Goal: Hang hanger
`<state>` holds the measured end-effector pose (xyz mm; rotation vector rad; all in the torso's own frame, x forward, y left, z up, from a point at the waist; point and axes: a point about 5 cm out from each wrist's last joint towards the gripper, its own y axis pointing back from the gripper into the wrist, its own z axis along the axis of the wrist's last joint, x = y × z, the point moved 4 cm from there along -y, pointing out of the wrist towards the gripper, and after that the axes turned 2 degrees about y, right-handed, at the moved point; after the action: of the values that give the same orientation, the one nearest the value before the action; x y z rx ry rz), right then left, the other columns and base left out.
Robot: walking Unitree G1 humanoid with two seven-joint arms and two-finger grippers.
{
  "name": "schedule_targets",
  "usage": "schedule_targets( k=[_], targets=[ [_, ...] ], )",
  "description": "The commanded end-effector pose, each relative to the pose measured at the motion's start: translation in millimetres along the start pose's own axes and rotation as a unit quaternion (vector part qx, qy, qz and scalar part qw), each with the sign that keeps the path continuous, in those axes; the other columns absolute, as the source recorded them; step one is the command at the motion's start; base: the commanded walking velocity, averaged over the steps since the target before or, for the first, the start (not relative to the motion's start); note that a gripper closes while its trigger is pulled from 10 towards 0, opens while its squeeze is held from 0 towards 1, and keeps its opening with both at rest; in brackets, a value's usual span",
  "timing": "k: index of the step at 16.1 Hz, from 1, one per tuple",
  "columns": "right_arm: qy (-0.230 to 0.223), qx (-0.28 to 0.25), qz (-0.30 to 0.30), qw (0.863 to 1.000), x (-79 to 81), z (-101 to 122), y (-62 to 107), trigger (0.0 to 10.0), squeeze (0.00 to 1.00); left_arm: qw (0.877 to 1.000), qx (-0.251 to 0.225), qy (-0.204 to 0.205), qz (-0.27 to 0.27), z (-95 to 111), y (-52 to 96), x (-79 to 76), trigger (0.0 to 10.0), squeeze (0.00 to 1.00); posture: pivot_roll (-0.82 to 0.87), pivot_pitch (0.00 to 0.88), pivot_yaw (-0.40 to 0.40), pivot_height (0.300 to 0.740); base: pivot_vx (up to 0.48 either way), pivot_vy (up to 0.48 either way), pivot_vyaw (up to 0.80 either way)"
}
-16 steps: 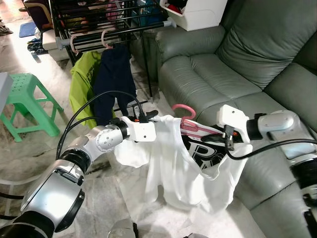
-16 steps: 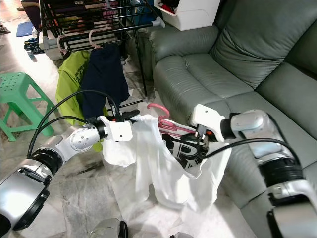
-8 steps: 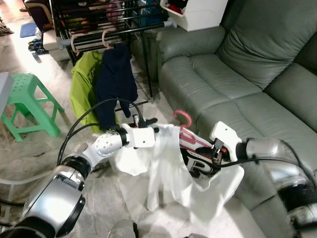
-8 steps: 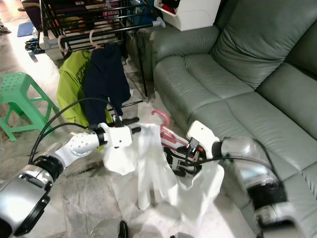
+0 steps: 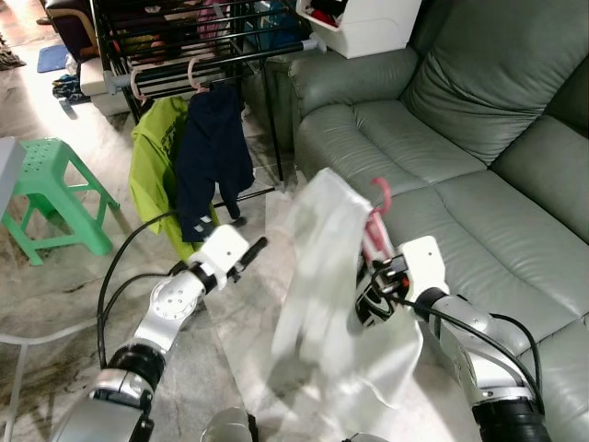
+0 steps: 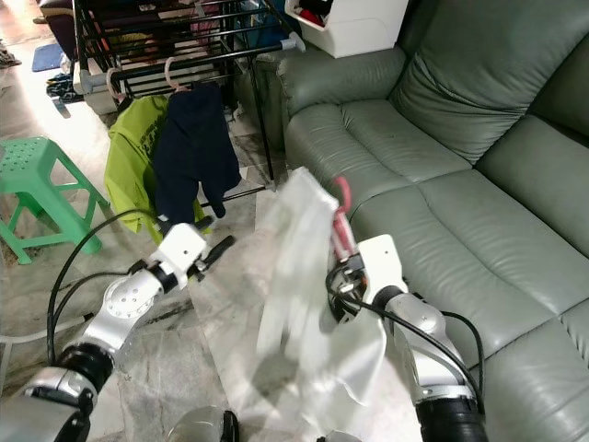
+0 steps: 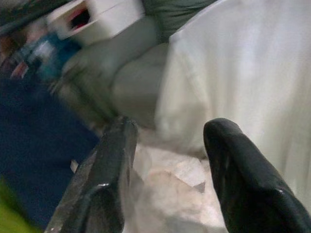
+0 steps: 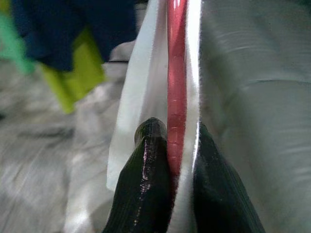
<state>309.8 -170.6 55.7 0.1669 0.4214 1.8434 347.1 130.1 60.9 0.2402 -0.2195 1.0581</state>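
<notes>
Pink hanger (image 8: 177,73) (white shirt (image 5: 317,267) attached) pinched by right hand (image 8: 172,160).

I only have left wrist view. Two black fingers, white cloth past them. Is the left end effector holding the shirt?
Observer: No. The left end effector is open and apart from the white shirt.
Operator: Then what's carrying the shirt?
Observer: The right end effector is shut on the pink hanger, and the shirt hangs from it.
Operator: Where's the rack?
Observer: The black drying rack stands ahead on the robot's left beside the grey sofa, with a navy garment and a green one already hung on it.
</notes>
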Motion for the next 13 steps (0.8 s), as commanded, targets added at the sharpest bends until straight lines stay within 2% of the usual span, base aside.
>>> schedule_targets(
  k=[1, 2, 4, 7, 13],
  targets=[
    [0.010, -0.042, -0.035, 0.998, -6.1, 21, 3.3, 0.0, 0.00, 0.997, 0.000, 0.054, 0.055, 1, 3.1, 14.7, 10.0, 0.60, -0.09, 0.000, 0.042, 0.740, 0.000, 0.000, 0.00],
    [0.009, -0.047, -0.046, 0.998, -2.2, 20, 4.7, 10.0, 0.00, 0.989, -0.001, 0.109, 0.101, 0, 7.8, 22.5, 10.0, 0.00, -0.08, 0.000, 0.039, 0.740, 0.000, 0.000, 0.00],
    [-0.001, -0.051, -0.060, 0.997, 2.2, 18, 6.6, 10.0, 0.00, 0.984, -0.003, 0.133, 0.122, 3, 12.1, 26.3, 10.0, 0.00, -0.08, 0.000, 0.035, 0.740, 0.000, 0.000, 0.00],
    [-0.001, -0.054, -0.063, 0.997, 6.6, 18, 7.4, 10.0, 0.00, 0.982, 0.004, 0.145, 0.119, 6, 11.7, 26.5, 10.0, 0.00, -0.08, 0.000, 0.035, 0.740, 0.335, 0.000, 0.17],
    [-0.006, -0.053, -0.089, 0.995, -10.1, 19, 8.6, 10.0, 0.00, 0.981, 0.015, 0.154, 0.118, 9, 12.9, 24.4, 10.0, 0.00, -0.08, 0.000, 0.034, 0.740, 0.411, 0.000, 0.53]
  ],
)
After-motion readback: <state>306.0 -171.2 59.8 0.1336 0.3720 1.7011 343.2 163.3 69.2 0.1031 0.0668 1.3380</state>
